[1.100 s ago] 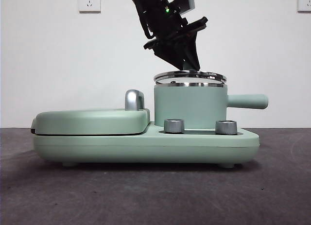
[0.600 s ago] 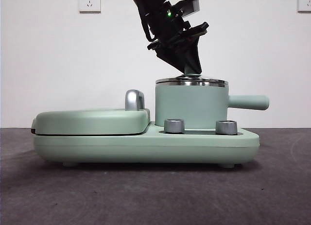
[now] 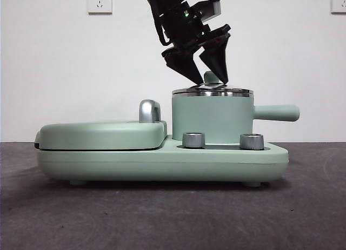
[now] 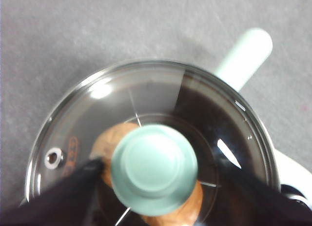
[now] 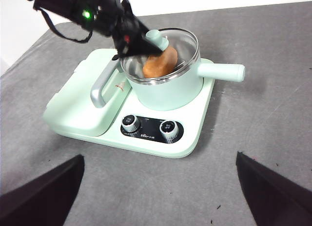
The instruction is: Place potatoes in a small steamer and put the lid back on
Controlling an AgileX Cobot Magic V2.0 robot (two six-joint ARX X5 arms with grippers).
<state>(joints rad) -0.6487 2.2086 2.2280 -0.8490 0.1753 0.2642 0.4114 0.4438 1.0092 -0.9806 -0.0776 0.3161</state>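
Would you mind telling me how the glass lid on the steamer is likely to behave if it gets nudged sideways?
The lid looks seated flat inside the steamer's steel rim, so it would probably resist sliding. Being clear glass, it is likely rigid but breakable if dropped. Its smooth rounded knob, between the left gripper's open jaws, may be slippery.

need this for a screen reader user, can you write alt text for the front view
A black left gripper reaches down from above with its jaws open on either side of the mint knob of the glass lid, which sits on the small steamer. The steamer stands on a mint cooker base beside a closed griddle cover, on a dark table.
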